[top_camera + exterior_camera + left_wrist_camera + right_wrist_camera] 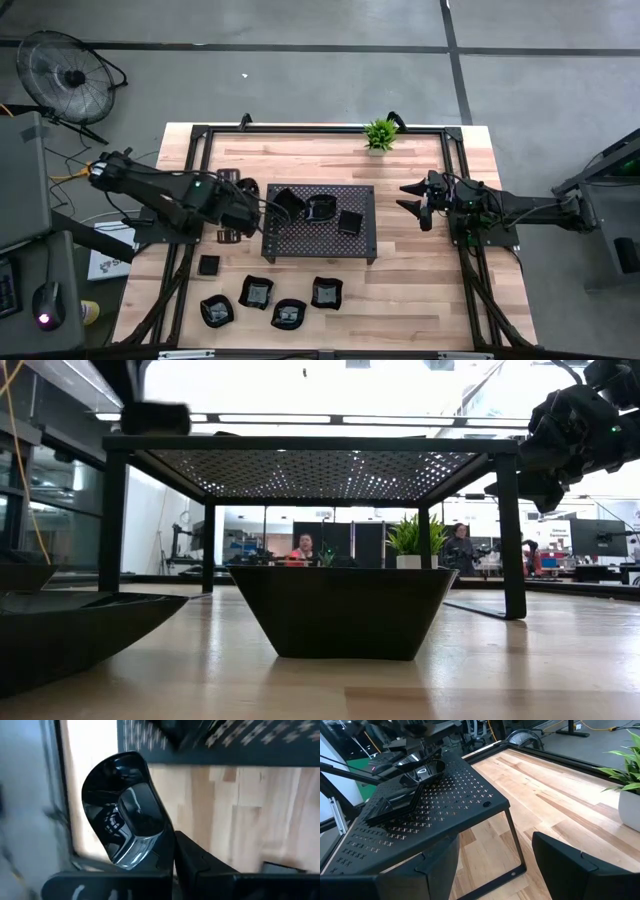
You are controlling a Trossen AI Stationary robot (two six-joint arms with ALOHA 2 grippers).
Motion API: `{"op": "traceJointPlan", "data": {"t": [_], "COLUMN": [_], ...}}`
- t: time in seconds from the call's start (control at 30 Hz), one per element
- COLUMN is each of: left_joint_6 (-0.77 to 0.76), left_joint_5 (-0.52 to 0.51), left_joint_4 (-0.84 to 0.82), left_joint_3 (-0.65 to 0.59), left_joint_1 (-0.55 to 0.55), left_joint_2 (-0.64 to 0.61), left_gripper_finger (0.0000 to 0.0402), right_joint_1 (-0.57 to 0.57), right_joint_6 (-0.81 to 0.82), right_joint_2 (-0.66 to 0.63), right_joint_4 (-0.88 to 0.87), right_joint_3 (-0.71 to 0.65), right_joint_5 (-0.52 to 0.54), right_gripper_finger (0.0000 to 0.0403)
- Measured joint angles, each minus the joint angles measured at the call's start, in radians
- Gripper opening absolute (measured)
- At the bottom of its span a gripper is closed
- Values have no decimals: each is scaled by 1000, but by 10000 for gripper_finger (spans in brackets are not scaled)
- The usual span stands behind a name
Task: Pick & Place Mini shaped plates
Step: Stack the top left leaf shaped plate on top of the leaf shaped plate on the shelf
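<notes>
The work surface was a light wooden table (410, 290) of butcher-block planks, bounded by a black metal frame (455, 135). At its near edge lay five mini shaped plates: a small square one (208, 265), then four wavy-rimmed ones (216, 310) (257, 292) (289, 314) (326, 292), all apart from one another. In the low view one such dish (343, 610) stood upright on the wood, directly before the camera.

Farther in, at table centre, stood the perforated tray (330, 245) on four legs. Three plates rested on its top: one at the left end (285, 203), one near the middle (322, 209), and a square one (349, 222) to the right.

The left gripper (268, 205) was at the tray's left end, fingers closed on the rim of a glossy black plate (122, 810), which was held tilted. The right gripper (412, 197) hovered right of the tray, clear of it, jaws wide apart and holding nothing.

At the far table edge stood a small green plant (380, 134) in a white pot. Beyond the table was grey concrete floor with a fan (68, 70) at far left; the low view showed a bright room with people (303, 550) seated behind.
</notes>
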Motion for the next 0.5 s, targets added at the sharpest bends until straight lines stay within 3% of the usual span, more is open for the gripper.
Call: {"op": "traceJointPlan", "data": {"t": [0.23, 0.5], "left_joint_6": [374, 888], "left_joint_5": [-160, -163], "left_joint_4": [41, 268], "left_joint_3": [107, 112], "left_joint_1": [-56, -44], "left_joint_2": [9, 31], "left_gripper_finger": [0, 0], "right_joint_1": [0, 0], "right_joint_6": [0, 0], "right_joint_2": [0, 0], "right_joint_4": [0, 0], "right_joint_3": [0, 0], "right_joint_5": [0, 0], "right_gripper_finger": [246, 246]}}
